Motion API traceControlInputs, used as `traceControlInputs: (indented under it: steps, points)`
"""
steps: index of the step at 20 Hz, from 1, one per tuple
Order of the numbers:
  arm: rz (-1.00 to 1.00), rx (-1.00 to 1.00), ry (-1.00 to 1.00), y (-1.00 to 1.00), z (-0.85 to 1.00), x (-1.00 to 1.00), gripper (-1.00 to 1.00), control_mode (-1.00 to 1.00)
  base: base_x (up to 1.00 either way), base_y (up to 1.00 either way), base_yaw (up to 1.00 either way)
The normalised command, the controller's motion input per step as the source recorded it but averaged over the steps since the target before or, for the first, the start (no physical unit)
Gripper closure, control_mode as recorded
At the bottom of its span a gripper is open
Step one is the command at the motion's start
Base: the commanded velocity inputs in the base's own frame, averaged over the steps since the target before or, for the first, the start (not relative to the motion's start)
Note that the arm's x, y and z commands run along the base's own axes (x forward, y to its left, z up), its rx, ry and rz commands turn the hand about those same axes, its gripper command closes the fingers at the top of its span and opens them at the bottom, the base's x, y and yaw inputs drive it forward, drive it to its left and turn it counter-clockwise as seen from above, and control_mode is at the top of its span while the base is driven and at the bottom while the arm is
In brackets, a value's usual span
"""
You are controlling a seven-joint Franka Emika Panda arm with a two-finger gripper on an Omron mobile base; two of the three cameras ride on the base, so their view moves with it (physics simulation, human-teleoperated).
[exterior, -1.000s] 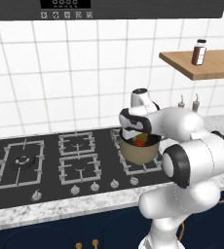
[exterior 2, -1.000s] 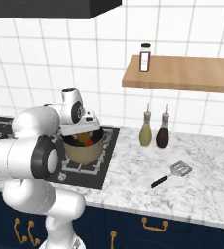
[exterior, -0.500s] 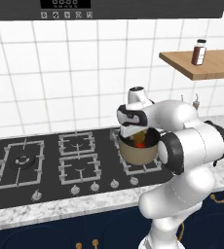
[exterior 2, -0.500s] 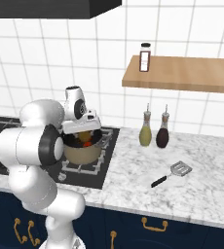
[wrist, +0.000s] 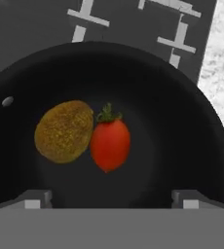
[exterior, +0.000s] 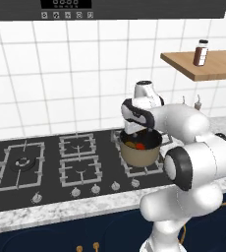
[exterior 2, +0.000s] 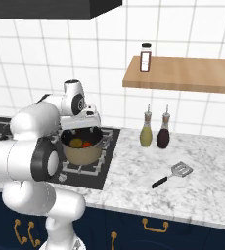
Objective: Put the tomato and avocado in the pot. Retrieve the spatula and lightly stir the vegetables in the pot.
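**Tomato and avocado lie together in the pot, gripper spread above**

In the hand view the tomato (wrist: 110,143) sits just right of centre on the black floor of the pot (wrist: 201,121), its green stem pointing up the frame. The avocado (wrist: 64,131) lies left of it, touching its side. Both rest loose, gripped by nothing.

The gripper (wrist: 111,198) hangs over the pot's mouth with its two finger tips (wrist: 33,199) set wide apart at the bottom corners of that view, nothing between them.

In the left base view the pot (exterior: 139,152) stands right of centre on the cooktop (exterior: 41,172), beneath the white arm. In the right base view the spatula (exterior 2: 173,174) lies on the marble counter (exterior 2: 212,195) at lower right, well apart from the pot (exterior 2: 81,152), with two bottles (exterior 2: 155,133) near the wall tiles behind it.
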Motion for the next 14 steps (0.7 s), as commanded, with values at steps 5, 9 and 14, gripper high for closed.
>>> traceControlInputs:
  steps: [5, 9, 14]
  points:
    - [-0.14, 0.08, 0.01, -0.66, 0.41, -0.73, -1.00, -1.00, 0.00, 0.00, 0.00]
    - [-0.18, 0.00, 0.05, -0.70, 0.00, -0.48, -1.00, -1.00, 0.00, 0.00, 0.00]
    - [-0.22, 0.00, 0.10, -0.93, -0.08, -0.24, -1.00, -1.00, 0.00, 0.00, 0.00]
